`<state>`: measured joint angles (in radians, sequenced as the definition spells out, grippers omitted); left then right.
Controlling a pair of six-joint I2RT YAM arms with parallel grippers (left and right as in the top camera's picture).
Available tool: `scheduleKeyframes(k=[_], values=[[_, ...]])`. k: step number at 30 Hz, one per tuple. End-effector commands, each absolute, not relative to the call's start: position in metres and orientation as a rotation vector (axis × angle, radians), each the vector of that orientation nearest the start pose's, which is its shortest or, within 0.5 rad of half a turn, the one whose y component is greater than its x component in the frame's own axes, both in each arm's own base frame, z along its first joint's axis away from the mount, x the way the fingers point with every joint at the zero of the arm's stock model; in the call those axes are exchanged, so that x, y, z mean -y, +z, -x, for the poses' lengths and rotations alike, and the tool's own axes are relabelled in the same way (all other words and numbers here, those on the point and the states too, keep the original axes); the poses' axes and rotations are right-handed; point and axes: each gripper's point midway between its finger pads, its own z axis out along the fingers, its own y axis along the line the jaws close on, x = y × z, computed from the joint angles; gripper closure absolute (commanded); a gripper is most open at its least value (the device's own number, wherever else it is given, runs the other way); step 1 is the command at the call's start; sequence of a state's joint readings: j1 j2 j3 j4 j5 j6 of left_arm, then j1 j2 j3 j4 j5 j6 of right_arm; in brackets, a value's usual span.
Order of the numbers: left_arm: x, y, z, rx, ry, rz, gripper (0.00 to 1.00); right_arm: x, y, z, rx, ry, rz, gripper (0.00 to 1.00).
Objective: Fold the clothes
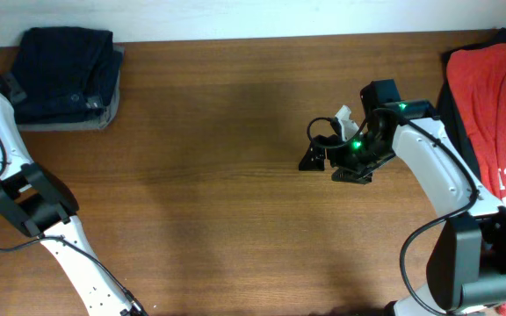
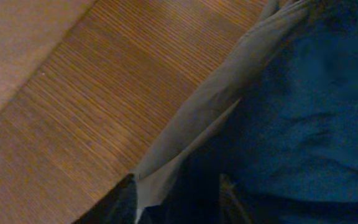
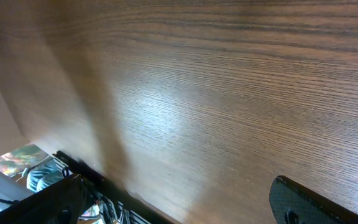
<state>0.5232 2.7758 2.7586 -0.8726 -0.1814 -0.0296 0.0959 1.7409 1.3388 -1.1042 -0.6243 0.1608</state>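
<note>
Surface: a brown wooden table (image 1: 191, 175) with a strip of pale wall (image 1: 235, 17) along its far edge.
Landmark: a red T-shirt (image 1: 499, 114) with white lettering lies at one end of the table, on top of a dark cloth.
Clothes: the navy shorts (image 1: 64, 66) sit folded into a compact block at the end of the table opposite the red T-shirt, by the far edge.
Under them: grey-olive shorts (image 1: 68, 123), also folded. Their pale edge shows below the navy cloth in the left wrist view.
Left gripper (image 1: 9, 85): at the side of the folded stack that faces away from the red T-shirt. Its jaws are partly open, but I cannot tell whether they hold any cloth.
Right gripper (image 1: 316, 145): over bare wood near the red T-shirt, well apart from the stack. Its jaws are spread wide and hold nothing.
</note>
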Motion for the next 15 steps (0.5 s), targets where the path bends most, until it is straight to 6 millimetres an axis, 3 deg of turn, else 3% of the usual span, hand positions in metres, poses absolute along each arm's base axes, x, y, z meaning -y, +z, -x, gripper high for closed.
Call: scheduleKeyframes(k=[1,4,8,13,15], values=[[-0.367,0.089,-0.558,-2.346,0.463,0.77,0.48,-0.131,0.119,-0.316,-3.01,0.961,-0.056,0.01],[-0.364,0.111,-0.559,-2.319,0.466,0.76,0.45,-0.131,0.119,-0.316,-3.009,0.961,-0.056,0.01],[-0.355,0.156,-0.565,-2.235,0.453,0.761,0.45,-0.131,0.119,-0.317,-3.003,0.96,-0.052,0.01],[-0.323,0.212,-0.587,-2.123,0.305,0.681,0.45,-0.131,0.119,-0.319,-2.995,0.959,-0.048,0.01],[-0.314,0.223,-0.599,-2.079,0.265,0.634,0.55,-0.131,0.119,-0.319,-2.995,0.959,-0.048,0.01]])
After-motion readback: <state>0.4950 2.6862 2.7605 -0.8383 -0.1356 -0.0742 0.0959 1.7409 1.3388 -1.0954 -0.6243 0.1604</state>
